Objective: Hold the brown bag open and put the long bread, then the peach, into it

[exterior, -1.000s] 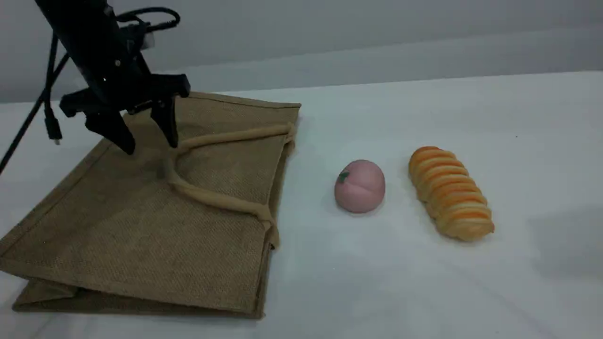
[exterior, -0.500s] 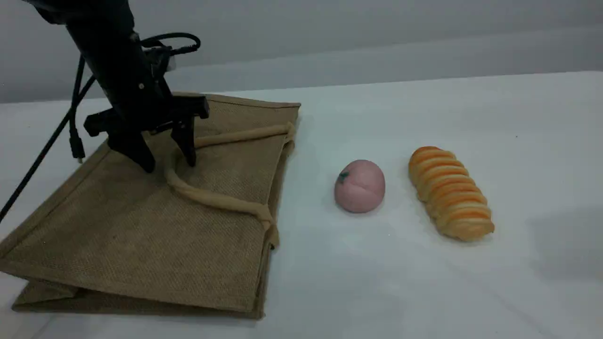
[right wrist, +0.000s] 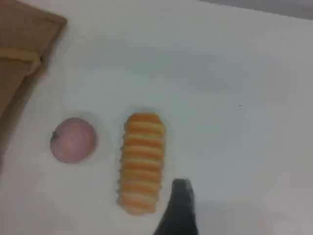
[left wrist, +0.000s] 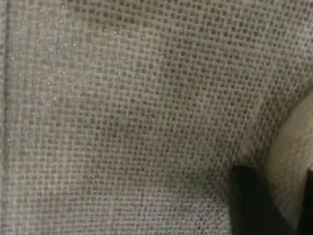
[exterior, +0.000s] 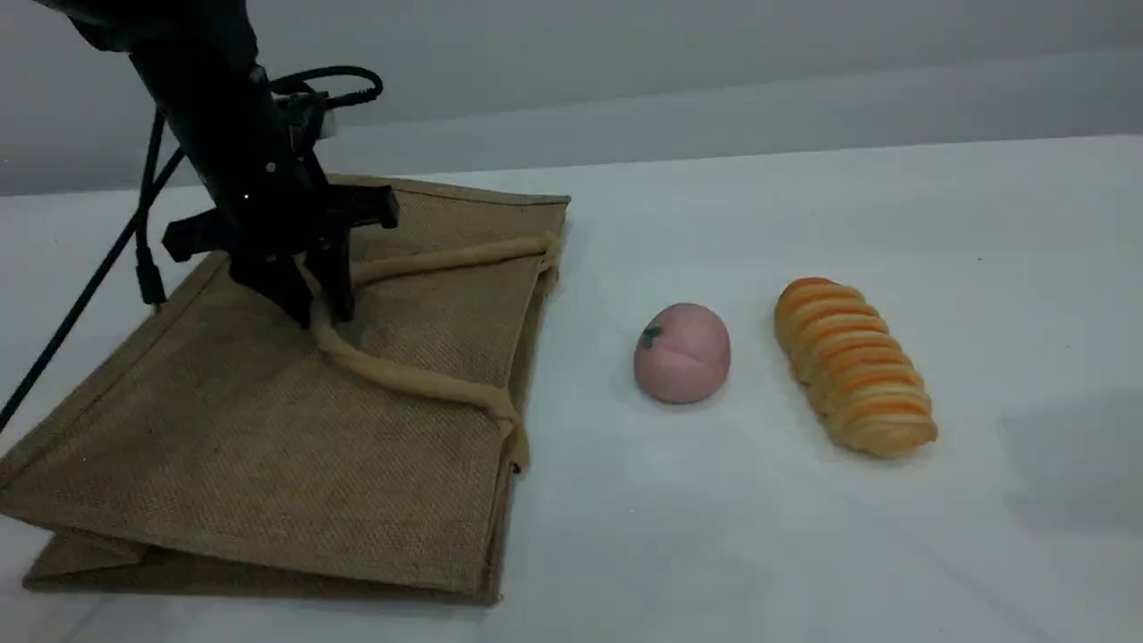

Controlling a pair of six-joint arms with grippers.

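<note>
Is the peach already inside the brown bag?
No, the round pale pink peach lies on the white table between the tan woven jute bag and the striped golden long bread.

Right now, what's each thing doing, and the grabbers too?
left gripper: shut on the handle.
right gripper: open, holding nothing.
brown bag: lying flat, closed.
long bread: lying loose, untouched.
peach: sitting loose, untouched.
</note>
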